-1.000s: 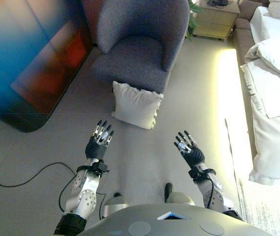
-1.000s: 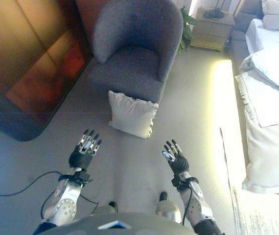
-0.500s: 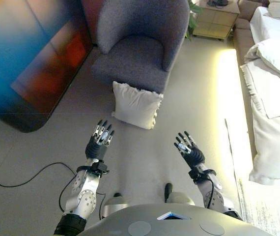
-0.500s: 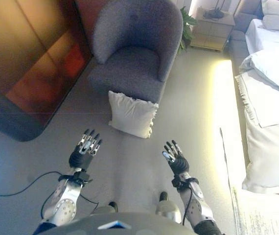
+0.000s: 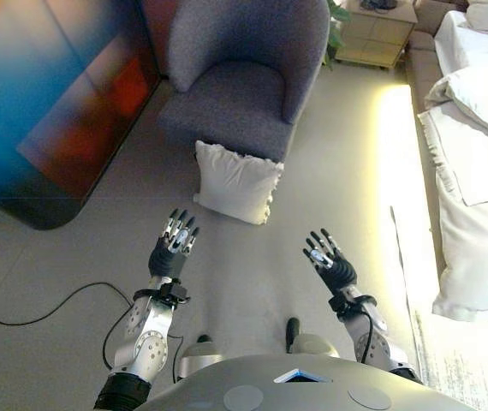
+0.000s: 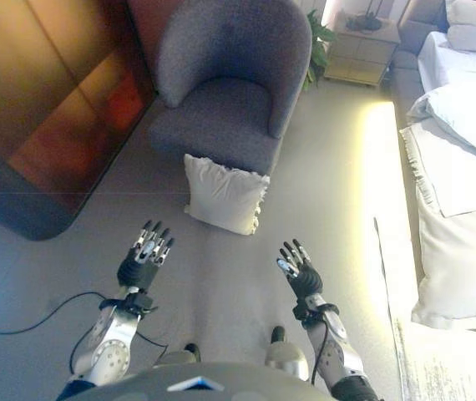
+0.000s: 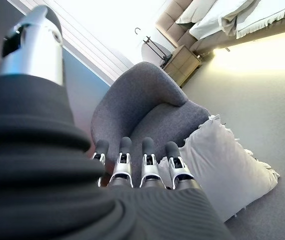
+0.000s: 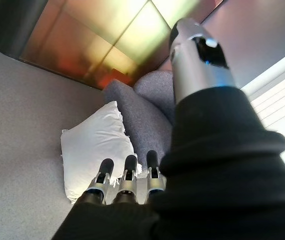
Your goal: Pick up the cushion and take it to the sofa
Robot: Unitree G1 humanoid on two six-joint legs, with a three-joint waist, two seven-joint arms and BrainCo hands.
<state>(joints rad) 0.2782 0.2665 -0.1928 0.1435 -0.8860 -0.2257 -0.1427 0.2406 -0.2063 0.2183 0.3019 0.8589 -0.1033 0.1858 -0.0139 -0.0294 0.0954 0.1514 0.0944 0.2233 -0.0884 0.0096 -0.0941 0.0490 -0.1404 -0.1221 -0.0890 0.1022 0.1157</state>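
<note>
A white fringed cushion (image 5: 235,181) stands on the grey floor, leaning against the front of a grey armchair (image 5: 240,77). It also shows past the fingers in the left wrist view as the cushion (image 7: 227,175) and in the right wrist view as the cushion (image 8: 95,150). My left hand (image 5: 172,248) is raised open, short of the cushion and to its left. My right hand (image 5: 328,261) is raised open, short of the cushion and to its right. Neither hand touches it.
A bed with white covers (image 5: 475,154) runs along the right side. A large dark glossy panel (image 5: 47,103) stands at the left. A wooden nightstand (image 5: 372,34) and a plant sit at the back beyond the armchair.
The whole picture has shifted very slightly; the cushion and armchair sit a touch higher in view. Both hands stay raised and open as before.
</note>
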